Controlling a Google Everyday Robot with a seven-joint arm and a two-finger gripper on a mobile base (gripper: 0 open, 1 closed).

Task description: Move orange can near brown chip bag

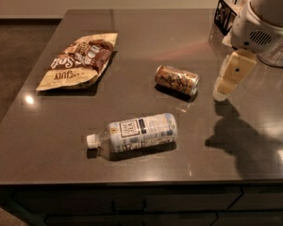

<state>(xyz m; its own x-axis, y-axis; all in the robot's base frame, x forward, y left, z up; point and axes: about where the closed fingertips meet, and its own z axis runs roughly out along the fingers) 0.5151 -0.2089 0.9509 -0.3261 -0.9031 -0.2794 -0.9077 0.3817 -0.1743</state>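
The orange can (177, 79) lies on its side mid-table (146, 32), with bare surface between it and the brown chip bag (80, 60) near the left edge. The tool (222, 87) hangs just right of the can; clenched or released, I cannot tell. A clear bottle (134, 132) lies toward the front edge.

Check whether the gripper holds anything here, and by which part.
Nothing is held. The gripper hangs to the right of the orange can, apart from it; the can lies on its side on the table.

Dim, claw (222, 89) at right casts shadow
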